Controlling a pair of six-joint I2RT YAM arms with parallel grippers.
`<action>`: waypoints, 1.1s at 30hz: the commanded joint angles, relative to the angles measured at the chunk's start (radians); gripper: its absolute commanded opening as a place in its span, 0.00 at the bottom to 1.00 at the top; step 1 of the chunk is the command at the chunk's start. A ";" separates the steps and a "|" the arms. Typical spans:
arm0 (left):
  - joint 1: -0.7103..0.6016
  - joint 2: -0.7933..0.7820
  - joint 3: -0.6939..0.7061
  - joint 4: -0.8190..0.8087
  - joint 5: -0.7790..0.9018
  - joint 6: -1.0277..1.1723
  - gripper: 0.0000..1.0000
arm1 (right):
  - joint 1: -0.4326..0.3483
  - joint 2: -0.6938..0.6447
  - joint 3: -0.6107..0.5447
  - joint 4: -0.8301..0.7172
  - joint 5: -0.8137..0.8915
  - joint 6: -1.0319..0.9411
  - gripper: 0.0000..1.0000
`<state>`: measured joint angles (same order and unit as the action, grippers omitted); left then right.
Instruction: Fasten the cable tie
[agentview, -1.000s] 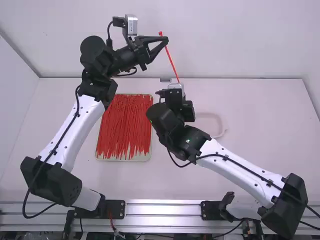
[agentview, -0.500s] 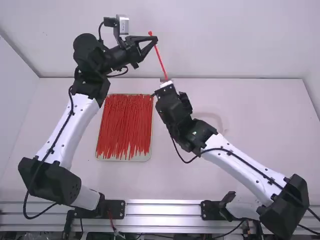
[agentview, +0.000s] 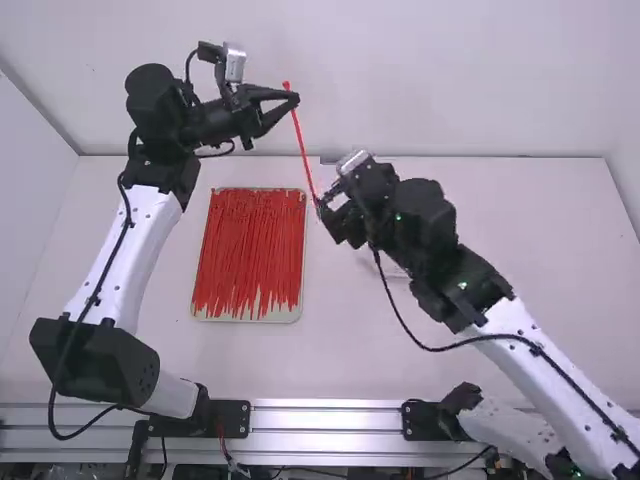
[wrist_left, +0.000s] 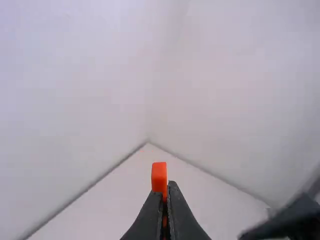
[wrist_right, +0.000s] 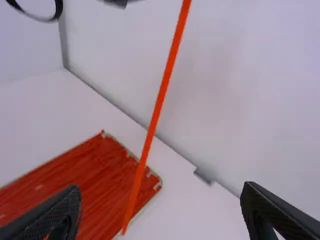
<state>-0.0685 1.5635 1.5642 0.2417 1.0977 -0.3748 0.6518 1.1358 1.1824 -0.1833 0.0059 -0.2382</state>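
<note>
White table (agentview: 560, 230), pale walls (agentview: 450, 70) — red cable ties (agentview: 250, 250) on a tray (agentview: 246, 318).

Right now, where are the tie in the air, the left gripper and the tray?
tie (agentview: 302, 145), high view, middle of its strap.
left gripper (agentview: 289, 95), high view, between its fingertips.
tray (agentview: 245, 318), high view, near rim.

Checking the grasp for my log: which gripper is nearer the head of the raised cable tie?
Left. The left gripper is shut on the cable tie right below its head; the right gripper is open around the tail end.
</note>
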 joint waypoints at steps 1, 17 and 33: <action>-0.005 -0.003 0.013 0.014 0.142 0.036 0.02 | -0.090 -0.006 0.000 0.017 -0.278 -0.013 0.85; -0.024 -0.003 0.013 0.021 0.286 0.112 0.02 | -0.484 0.182 0.000 0.502 -1.158 0.298 0.83; -0.066 -0.003 0.013 0.074 0.287 0.130 0.02 | -0.398 0.435 0.000 1.013 -1.300 0.703 0.64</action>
<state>-0.1349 1.5631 1.5642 0.3107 1.3926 -0.2596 0.2459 1.5646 1.1820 0.8219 -1.2713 0.4198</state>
